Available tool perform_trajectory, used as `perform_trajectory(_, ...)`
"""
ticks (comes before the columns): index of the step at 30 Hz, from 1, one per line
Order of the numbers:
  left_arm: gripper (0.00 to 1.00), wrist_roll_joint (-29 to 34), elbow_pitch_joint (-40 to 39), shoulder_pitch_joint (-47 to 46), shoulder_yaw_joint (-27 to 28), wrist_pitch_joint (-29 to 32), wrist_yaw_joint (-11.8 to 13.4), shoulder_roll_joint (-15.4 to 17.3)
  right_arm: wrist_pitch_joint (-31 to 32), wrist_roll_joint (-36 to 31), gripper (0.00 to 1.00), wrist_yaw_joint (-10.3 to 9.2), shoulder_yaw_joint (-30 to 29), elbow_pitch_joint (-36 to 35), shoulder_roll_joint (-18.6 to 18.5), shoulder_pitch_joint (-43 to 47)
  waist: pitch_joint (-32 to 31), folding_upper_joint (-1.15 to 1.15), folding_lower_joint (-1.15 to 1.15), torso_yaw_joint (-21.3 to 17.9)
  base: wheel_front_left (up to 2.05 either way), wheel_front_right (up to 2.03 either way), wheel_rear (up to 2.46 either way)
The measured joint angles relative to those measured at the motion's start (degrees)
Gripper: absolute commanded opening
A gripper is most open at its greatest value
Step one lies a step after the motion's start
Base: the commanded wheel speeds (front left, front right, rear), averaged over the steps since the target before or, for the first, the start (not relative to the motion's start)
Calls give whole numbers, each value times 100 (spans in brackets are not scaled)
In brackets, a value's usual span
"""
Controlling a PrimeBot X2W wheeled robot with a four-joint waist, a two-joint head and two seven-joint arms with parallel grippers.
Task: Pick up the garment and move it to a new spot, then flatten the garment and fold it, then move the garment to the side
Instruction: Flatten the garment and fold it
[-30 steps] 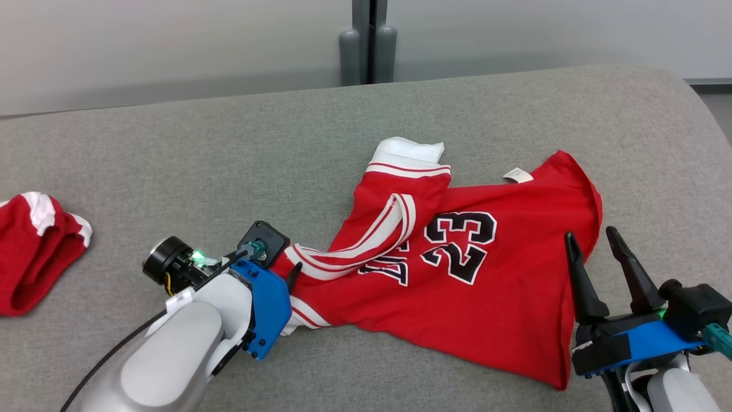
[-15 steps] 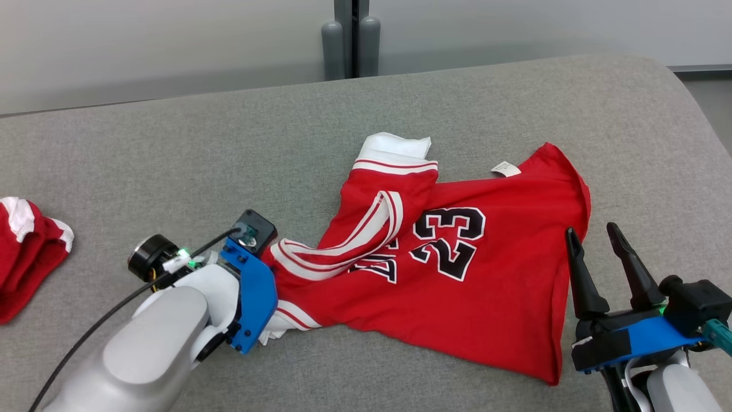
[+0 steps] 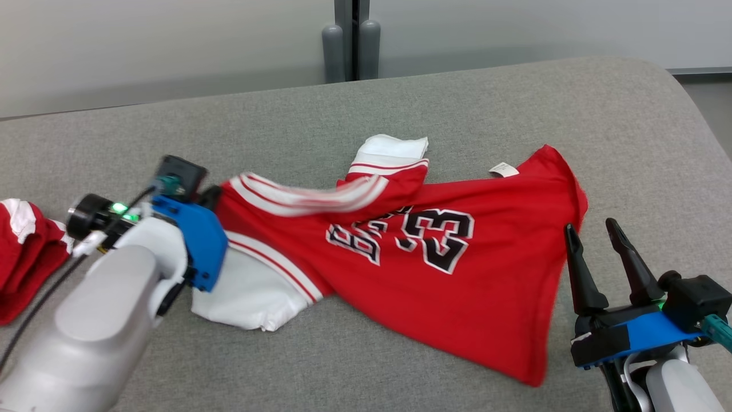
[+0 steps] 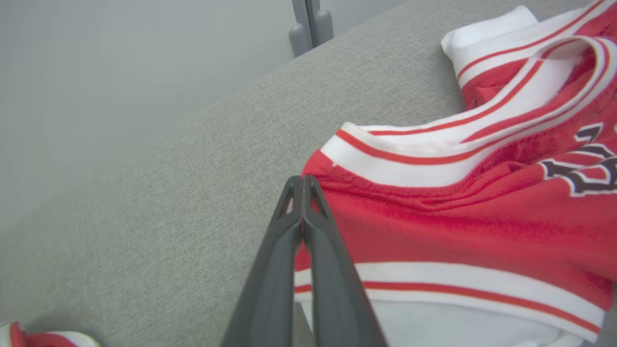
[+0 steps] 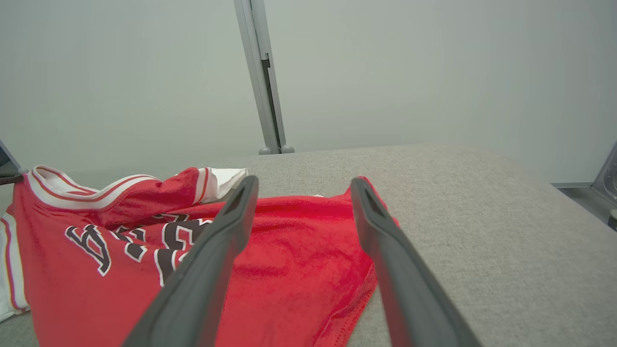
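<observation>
Red jersey (image 3: 457, 286) is clamped in left end effector (image 4: 302, 179); right end effector (image 3: 590, 226) spread wide.

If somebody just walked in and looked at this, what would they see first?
The big red jersey with a black 23, spread across the middle of the grey padded surface, grabs the eye first. At its left end the left gripper is pinched shut on the striped shoulder, while the right gripper waits open near its right edge. Another red and white garment sits bunched at the far left.

Soft cloth garment (image 3: 457, 297), coarse woven surface (image 3: 400, 97)
</observation>
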Motion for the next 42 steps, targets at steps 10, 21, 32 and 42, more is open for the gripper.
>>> perform_trajectory(10,0,112,747,-92,426,-1367,728,178,1,-24,100,0,-18,48,24,5,6,0,0,-59,0,0,0)
perform_trajectory(21,100,24,1191,57,604,-2465,871,-177,1,-44,100,0,20,119,70,29,-94,0,0,22,0,0,0)
perform_trajectory(32,100,744,-1400,1800,2246,-2606,1656,-204,1,-42,100,0,-152,107,166,443,-323,0,-1,361,0,0,0)
perform_trajectory(42,100,1615,-2695,3205,3513,-2607,1672,-738,0,-42,100,0,-203,146,219,580,-342,0,0,533,0,0,0)
